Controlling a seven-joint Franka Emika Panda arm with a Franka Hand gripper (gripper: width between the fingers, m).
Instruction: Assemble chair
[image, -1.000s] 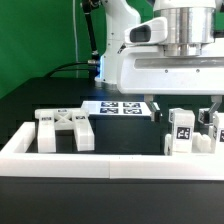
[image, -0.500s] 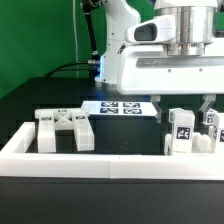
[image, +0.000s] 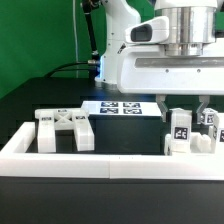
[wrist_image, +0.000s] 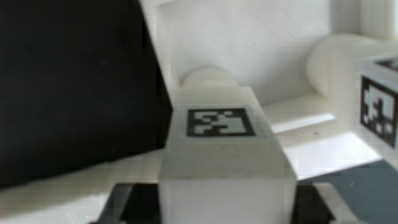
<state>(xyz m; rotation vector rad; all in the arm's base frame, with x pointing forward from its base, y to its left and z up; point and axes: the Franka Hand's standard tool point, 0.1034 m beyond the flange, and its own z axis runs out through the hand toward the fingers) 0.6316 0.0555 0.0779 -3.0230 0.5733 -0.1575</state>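
Two fingers of the hand are pinched on a tagged white chair leg, upright on a white chair piece at three o'clock in the exterior view. Another tagged chair part stands just beside it. At nine o'clock the X-braced back panel sits behind the low barrier wall.

White chair part with black-and-white square tag, black table
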